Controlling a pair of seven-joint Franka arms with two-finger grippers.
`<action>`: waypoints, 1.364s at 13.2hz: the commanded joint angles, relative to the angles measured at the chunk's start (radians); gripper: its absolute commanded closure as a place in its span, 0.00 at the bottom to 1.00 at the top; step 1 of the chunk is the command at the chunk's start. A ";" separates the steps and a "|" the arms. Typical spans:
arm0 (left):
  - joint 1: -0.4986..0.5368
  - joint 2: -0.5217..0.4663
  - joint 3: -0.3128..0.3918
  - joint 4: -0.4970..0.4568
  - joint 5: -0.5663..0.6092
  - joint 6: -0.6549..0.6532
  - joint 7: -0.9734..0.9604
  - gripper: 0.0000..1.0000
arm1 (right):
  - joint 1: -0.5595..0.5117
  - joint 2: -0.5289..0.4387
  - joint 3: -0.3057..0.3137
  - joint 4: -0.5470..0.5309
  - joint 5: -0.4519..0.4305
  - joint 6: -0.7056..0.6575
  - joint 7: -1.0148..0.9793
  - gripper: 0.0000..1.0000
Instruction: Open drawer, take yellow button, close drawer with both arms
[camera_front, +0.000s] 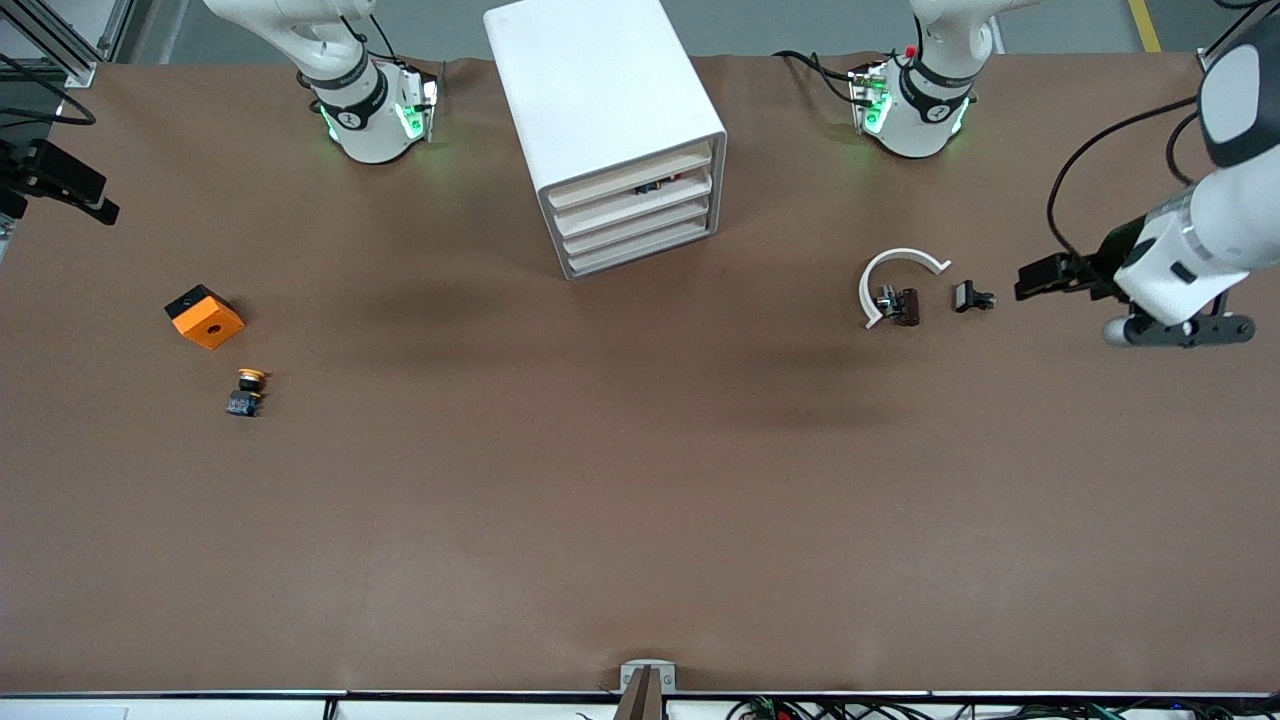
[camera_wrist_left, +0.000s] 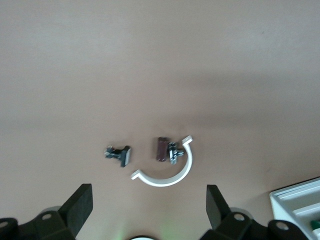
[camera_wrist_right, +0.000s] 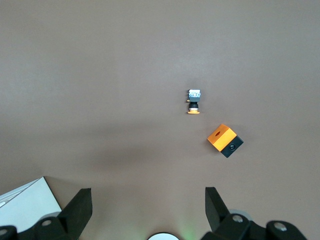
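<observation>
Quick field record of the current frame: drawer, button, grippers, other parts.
drawer: highest of four in the cabinet, shut or nearly
button: on the table, near the orange block, toward the right arm's end
left gripper: open, empty, over the white curved piece and black clip
right gripper: open, empty, up over the table

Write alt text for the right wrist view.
The open right gripper hangs over bare brown table. Ahead lie the small button and, close beside it but apart, an orange block. A white cabinet corner shows at the edge.
</observation>
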 joint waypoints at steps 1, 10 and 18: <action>0.036 -0.192 -0.011 -0.131 0.017 0.010 0.081 0.00 | -0.014 -0.044 0.008 -0.045 0.015 0.019 -0.013 0.00; 0.037 -0.207 -0.013 0.095 0.001 -0.157 0.069 0.00 | -0.014 -0.039 0.008 -0.036 0.016 0.039 -0.014 0.00; 0.038 -0.061 -0.014 0.223 0.014 -0.146 0.066 0.00 | -0.008 -0.041 0.009 -0.036 0.016 0.051 -0.016 0.00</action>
